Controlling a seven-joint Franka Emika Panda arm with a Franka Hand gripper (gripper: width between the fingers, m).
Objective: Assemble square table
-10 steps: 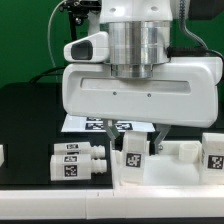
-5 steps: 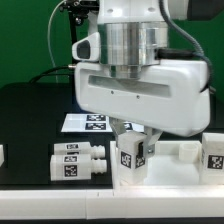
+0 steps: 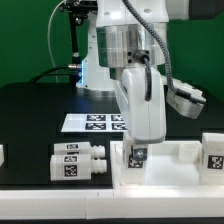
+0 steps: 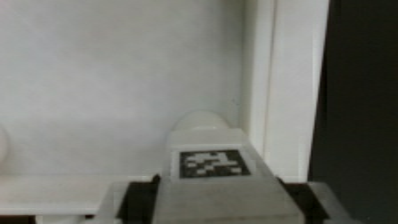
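Note:
My gripper (image 3: 137, 148) is shut on a white table leg (image 3: 137, 157) with a black-and-white tag. It holds the leg upright at the near left corner of the white square slab (image 3: 175, 160). In the wrist view the leg (image 4: 214, 140) sits between my dark fingers (image 4: 150, 196), over the slab's flat face (image 4: 107, 80) and beside its raised rim (image 4: 267, 80). Two more legs (image 3: 76, 151) (image 3: 78, 168) lie side by side on the black table at the exterior view's left. Another leg (image 3: 213, 155) stands at the slab's right.
The marker board (image 3: 92, 122) lies flat on the table behind the slab. A white part (image 3: 2, 153) shows at the exterior view's left edge. The black table (image 4: 365, 100) shows past the slab's rim in the wrist view.
My gripper has turned about its upright axis, from broadside to edge-on, with the leg still in it. The leg's tag has turned with it and still sits at the slab's corner.

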